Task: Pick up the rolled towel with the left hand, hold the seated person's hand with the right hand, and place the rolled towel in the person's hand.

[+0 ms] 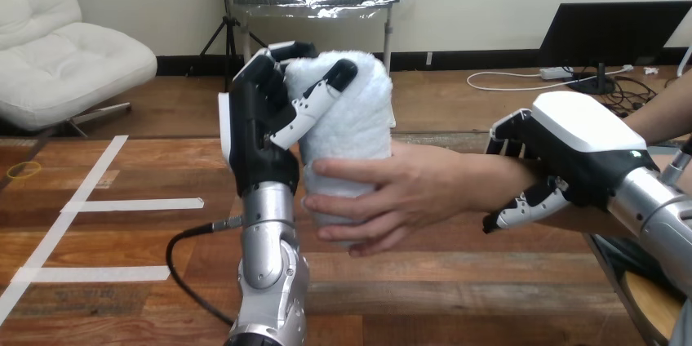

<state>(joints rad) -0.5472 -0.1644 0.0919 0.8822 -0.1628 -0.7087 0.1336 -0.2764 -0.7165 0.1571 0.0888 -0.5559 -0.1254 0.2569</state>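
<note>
A white rolled towel (351,109) stands upright above the table, with my left hand (263,130) shut on its upper part, thumb across its front. The person's hand (392,199) reaches in from the right and wraps the towel's lower part, so both hands are on it. My right hand (563,158) is at the person's wrist, its fingers over the top and its thumb curled underneath, not gripping the wrist.
The wooden table (122,281) carries white tape lines (130,205) at the left. A yellow ring (23,170) lies near the left edge. A black cable (184,260) loops beside my left forearm.
</note>
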